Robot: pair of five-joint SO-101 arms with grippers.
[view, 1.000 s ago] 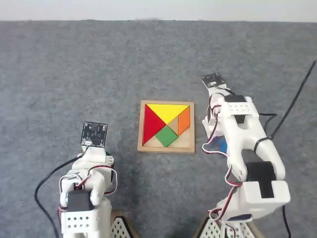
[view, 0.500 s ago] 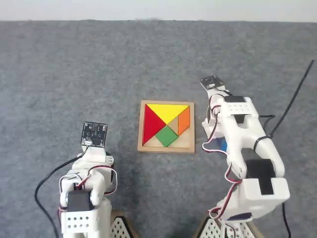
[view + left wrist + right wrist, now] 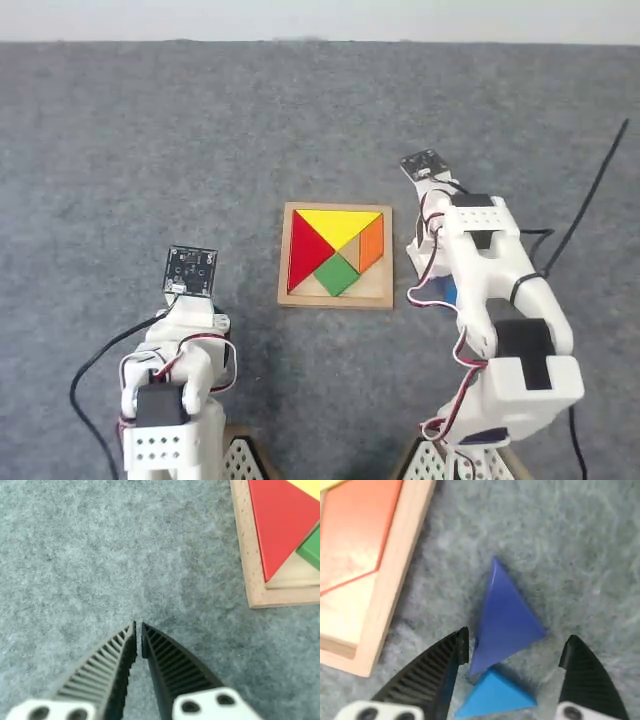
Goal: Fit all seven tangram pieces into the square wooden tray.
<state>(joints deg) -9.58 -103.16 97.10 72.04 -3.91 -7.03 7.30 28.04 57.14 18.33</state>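
Note:
The square wooden tray (image 3: 336,297) lies mid-table and holds a yellow triangle (image 3: 338,225), a red triangle (image 3: 303,250), a green square (image 3: 337,272) and an orange piece (image 3: 372,242); bare wood shows along its near edge. A dark blue triangle (image 3: 507,617) and a light blue triangle (image 3: 495,695) lie touching on the carpet just right of the tray. My right gripper (image 3: 517,642) is open and straddles the two blue pieces, without touching them. My left gripper (image 3: 138,626) is shut on nothing, over the carpet near the tray's corner (image 3: 255,597).
Grey carpet covers the whole table. The right arm (image 3: 490,270) stands close beside the tray's right edge, covering most of the blue pieces (image 3: 449,295). The left arm (image 3: 185,330) sits at the lower left. Open carpet lies beyond the tray.
The right arm's wrist has shifted slightly to the left, toward the tray. The left arm and the tray's pieces have not moved.

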